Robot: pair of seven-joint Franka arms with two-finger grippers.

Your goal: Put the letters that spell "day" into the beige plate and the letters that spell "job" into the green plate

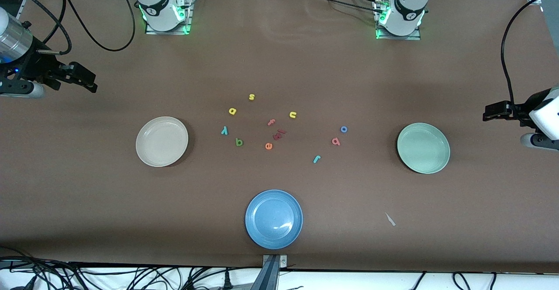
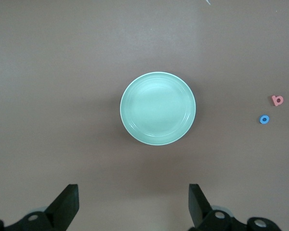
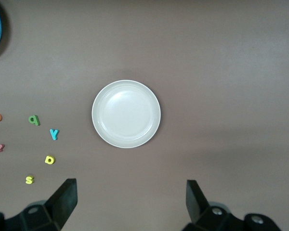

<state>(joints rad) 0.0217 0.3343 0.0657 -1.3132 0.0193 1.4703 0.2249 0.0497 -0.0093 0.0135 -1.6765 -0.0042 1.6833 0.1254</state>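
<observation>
The beige plate [image 1: 162, 141] [image 3: 126, 113] lies empty toward the right arm's end. Beside it on the table are the green d [image 1: 239, 141] [image 3: 34, 119], yellow a [image 1: 232, 111] [image 3: 49, 160] and teal y [image 1: 224, 130] [image 3: 54, 134]. The green plate [image 1: 423, 147] [image 2: 157, 108] lies empty toward the left arm's end. Near it are the blue o [image 1: 343, 129] [image 2: 264, 119], pinkish-red b [image 1: 335, 141] [image 2: 278, 100] and teal j [image 1: 317, 159]. My right gripper [image 1: 89, 82] [image 3: 130, 190] and left gripper [image 1: 491, 113] [image 2: 133, 192] hang open and empty over the table's two ends.
A blue plate [image 1: 274, 219] sits nearest the front camera. Mid-table lie a yellow s [image 1: 251, 97], a yellow u [image 1: 292, 115], an orange e [image 1: 268, 146] and dark red letters [image 1: 279, 133]. A small white scrap [image 1: 390, 219] lies near the front edge.
</observation>
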